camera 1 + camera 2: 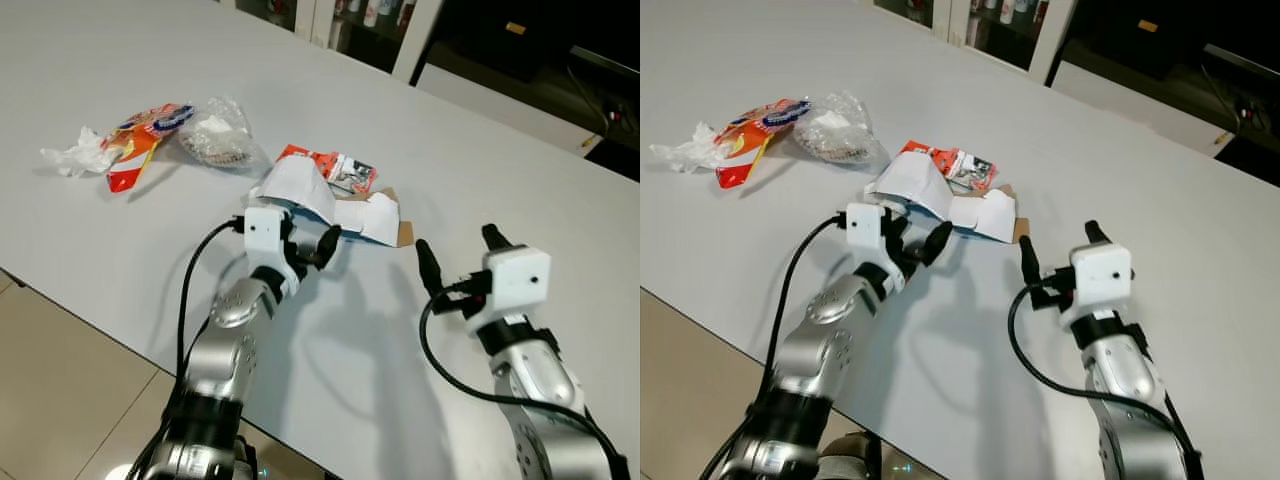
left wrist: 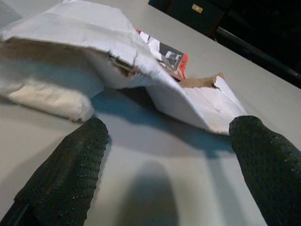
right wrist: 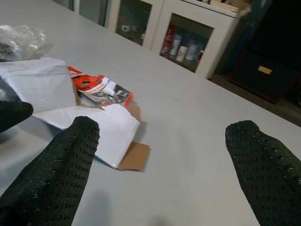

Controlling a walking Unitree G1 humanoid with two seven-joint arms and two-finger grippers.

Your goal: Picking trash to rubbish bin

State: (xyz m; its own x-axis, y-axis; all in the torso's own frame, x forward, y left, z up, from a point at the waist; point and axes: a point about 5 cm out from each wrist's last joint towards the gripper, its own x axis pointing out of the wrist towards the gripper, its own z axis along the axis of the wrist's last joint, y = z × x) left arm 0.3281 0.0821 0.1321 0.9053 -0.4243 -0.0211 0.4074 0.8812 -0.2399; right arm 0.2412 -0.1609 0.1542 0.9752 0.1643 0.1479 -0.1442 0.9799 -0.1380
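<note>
Left gripper (image 1: 308, 246) spread wide at the torn box (image 1: 335, 205) — right gripper (image 1: 458, 252) open beside.

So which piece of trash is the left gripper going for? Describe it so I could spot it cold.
On the big white table, look just beyond the open left gripper. There lies a torn, flattened white cardboard box with brown inner edges. Unlike the crinkly orange snack wrapper and clear plastic bag farther to the robot's left, it is stiff, folded card.
</note>
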